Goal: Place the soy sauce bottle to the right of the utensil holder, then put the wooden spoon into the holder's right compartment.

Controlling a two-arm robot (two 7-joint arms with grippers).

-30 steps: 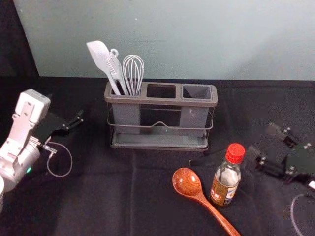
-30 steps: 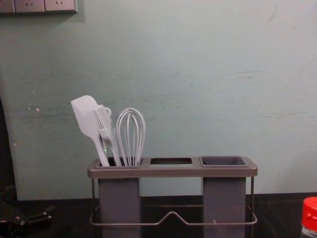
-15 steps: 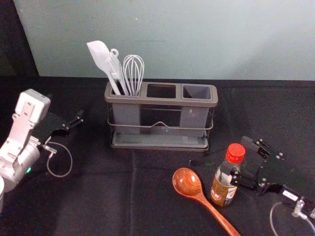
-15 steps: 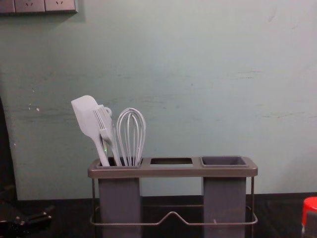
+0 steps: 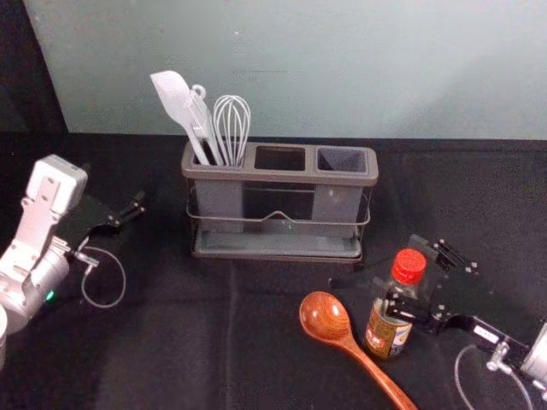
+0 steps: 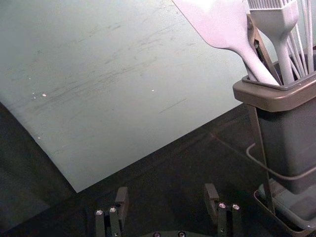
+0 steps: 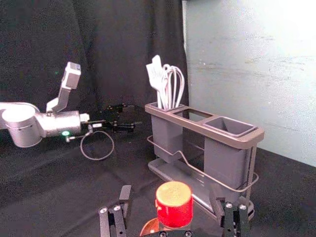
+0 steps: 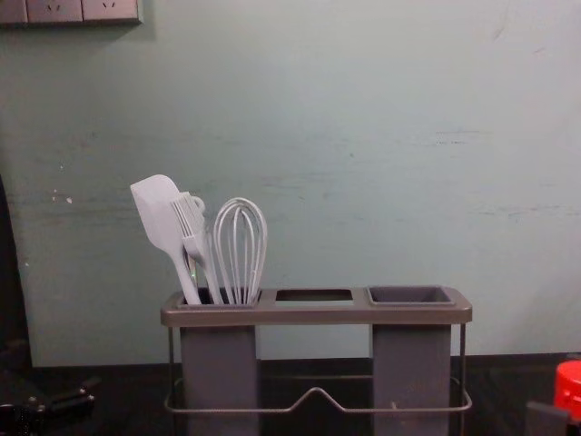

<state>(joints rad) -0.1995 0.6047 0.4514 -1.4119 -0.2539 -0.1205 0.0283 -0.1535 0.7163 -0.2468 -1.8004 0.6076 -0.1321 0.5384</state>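
Straddling one upright soy sauce bottle, the right tool is spread, one finger per side. The red-capped, brown-labelled bottle stands beside one glossy wooden spoon, before one three-compartment holder. The left tool, spread, is parked left.

Black cloth, utensil holder, upright soy sauce bottle, wooden spoon lying just beside it

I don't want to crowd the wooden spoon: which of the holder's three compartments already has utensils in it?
The left compartment: the spatula and whisk stand in it, while the middle compartment and right compartment have no utensils.
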